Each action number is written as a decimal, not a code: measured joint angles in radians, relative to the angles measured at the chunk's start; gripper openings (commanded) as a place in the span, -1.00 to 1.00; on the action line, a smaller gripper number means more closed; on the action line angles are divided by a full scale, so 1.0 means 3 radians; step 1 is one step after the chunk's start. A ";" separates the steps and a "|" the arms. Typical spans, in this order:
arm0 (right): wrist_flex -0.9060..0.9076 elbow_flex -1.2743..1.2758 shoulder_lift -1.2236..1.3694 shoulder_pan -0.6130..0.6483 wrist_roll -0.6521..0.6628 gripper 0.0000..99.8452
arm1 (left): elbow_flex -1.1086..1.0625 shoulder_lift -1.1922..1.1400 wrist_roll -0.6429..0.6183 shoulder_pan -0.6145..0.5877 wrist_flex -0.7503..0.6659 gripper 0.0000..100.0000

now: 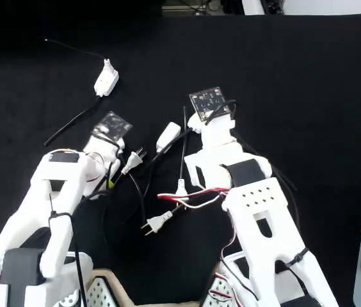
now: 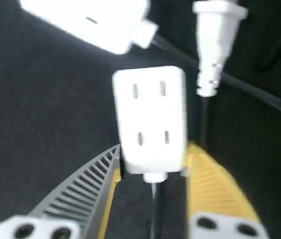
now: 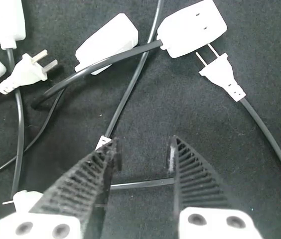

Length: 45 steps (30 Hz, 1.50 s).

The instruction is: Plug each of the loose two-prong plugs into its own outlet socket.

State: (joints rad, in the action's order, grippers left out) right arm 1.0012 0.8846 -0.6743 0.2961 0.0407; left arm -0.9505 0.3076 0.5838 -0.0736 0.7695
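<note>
Two-prong plug [image 1: 159, 223], outlet socket [image 2: 150, 119], black cloth table [image 1: 308, 89], white surface [image 1: 321, 6] beyond

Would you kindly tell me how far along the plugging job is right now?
Done: one plug is in a socket at the far left. One plug lies with bare prongs beside a socket, and a second plug lies loose. In hand: the left pincer is opening around a socket block whose slots are empty; the right pincer is open above a black cable. Left: the loose plugs.

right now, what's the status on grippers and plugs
Left gripper opening around socket. Right gripper open, over black cable. Plug loose beside second socket, not in.
</note>
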 measured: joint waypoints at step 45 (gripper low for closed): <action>0.0435 -0.0910 0.2215 0.0644 -0.0614 -0.68 | -0.1979 0.4393 -0.1248 -0.0839 0.0772 -0.45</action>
State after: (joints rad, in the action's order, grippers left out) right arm 1.1316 0.6114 -0.0100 0.4895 -0.1435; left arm -1.5443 1.6256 0.2094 -0.3253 1.0012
